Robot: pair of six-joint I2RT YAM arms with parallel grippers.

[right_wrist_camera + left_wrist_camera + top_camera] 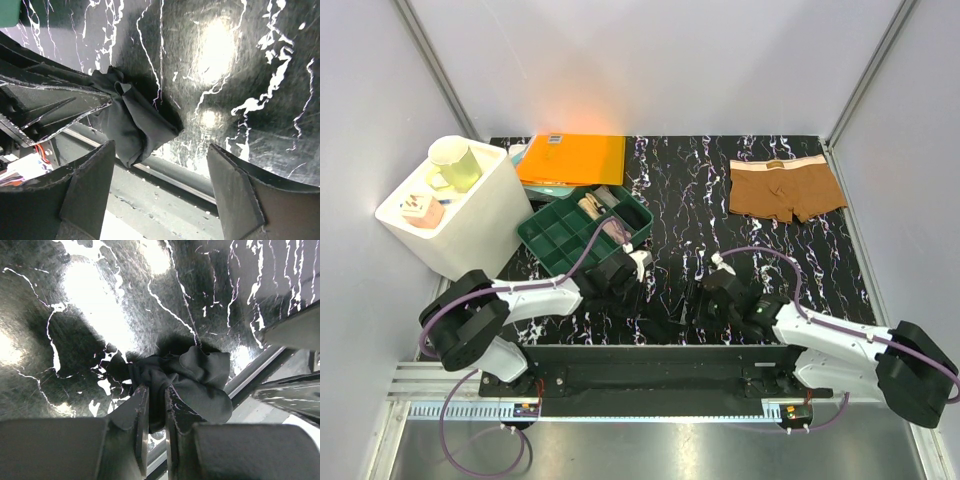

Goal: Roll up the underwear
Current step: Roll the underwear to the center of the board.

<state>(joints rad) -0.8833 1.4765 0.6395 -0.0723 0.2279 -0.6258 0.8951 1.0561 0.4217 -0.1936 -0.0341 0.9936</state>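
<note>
Black white-veined table [690, 190], grey walls [620, 60]. Near edge: bunched black underwear [200, 375] pinched by left gripper [155, 402]; right gripper [160, 147] wide, empty. Far-right corner: brown underwear [785, 190], flat.

You have the black boxer briefs [200, 382] bunched into a creased wad at the near edge of the mat [690, 200], possibly partly rolled. Your brown pair [785, 192] lies flat at the far right, pale waistband rearward.
</note>
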